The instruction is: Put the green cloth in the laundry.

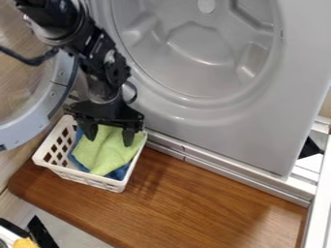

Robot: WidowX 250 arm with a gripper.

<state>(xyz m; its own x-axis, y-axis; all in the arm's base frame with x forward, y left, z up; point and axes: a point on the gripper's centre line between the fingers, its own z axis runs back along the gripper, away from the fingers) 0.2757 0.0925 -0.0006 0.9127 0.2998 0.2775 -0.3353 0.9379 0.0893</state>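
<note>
Cloth [105,154] (green), top edge unclear behind the claw [110,136]

Glossy wood tabletop [213,203]; soft green cloth [107,155]; white plastic basket [97,180].

Laundry area (home or mock-up, cannot tell): grey front-loading machine [217,127], round door [32,128] open; white basket [97,181] of cloths [107,151]; wooden board [200,196].

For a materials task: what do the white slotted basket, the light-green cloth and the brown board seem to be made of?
White slotted basket: probably moulded plastic, low sheen, judging by its evenly repeated openings.
Light-green cloth: soft fabric, matt, perhaps microfibre; it drapes in folds.
Brown board: wood or wood-look laminate, slightly glossy; grain and soft reflections show.
</note>
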